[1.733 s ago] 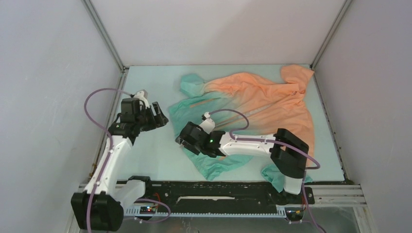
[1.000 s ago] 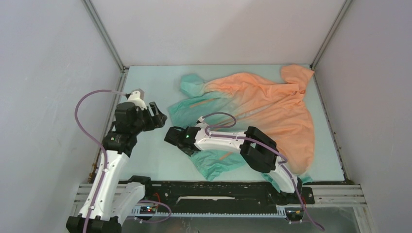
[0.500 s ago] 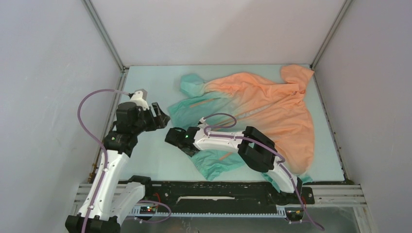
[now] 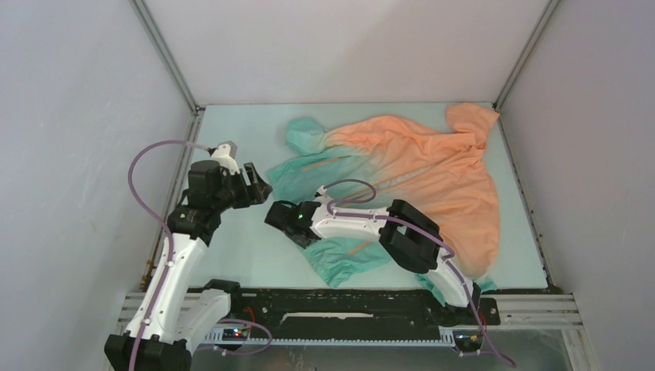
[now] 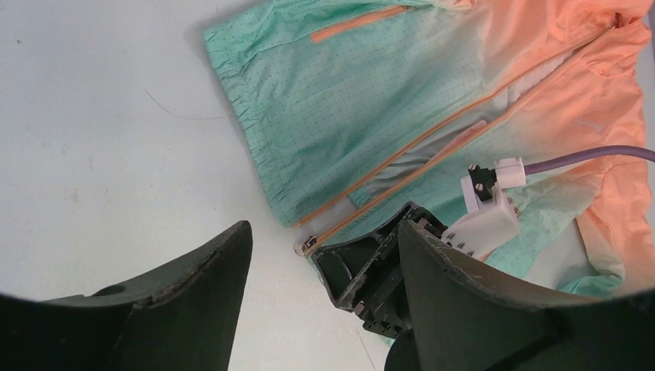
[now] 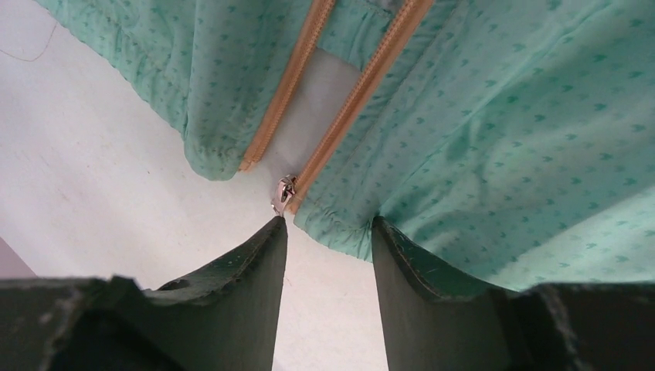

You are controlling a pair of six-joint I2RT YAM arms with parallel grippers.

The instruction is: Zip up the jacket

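I have the right gripper (image 6: 328, 222) low over the table (image 4: 232, 259), fingers apart and clamped on nothing. The teal hem of the jacket (image 4: 421, 166) lies just past its tips. One metal zipper slider (image 6: 286, 192) sits right at one fingertip, at the foot of one orange zipper tape (image 6: 363, 93). A second tape (image 6: 290, 85) ends just beside it, and a pale gap separates the two.

My left gripper (image 5: 323, 232) hangs above bare table, fingers spread wide and holding nothing. Just ahead of it are the right gripper's head and the hem edge. One orange pocket zipper (image 5: 359, 23) lies farther out.

There is open tabletop behind and beside both grippers. From the right gripper the jacket spreads away toward the far wall, orange at its far end.
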